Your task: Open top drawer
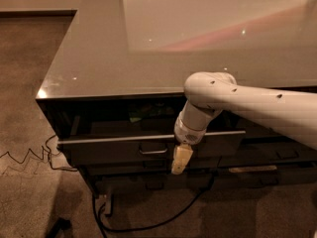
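top drawer (106, 151) part-open | claw (181, 160) just right of pull (153, 151), state unclear | carpet (233, 214) ahead

White tubular arm (257, 103) with small dark dots, rounded elbow, pale yellow hand (179, 168) at its tip.

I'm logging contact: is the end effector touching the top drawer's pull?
Cannot tell. In the camera view the end effector sits just right of the pull of the top drawer, in front of its face; no contact or gap shows plainly.

Arm (257, 105) stretched across w/ wrist (190, 128) bent down (gripper (181, 161) low, pts floorward).
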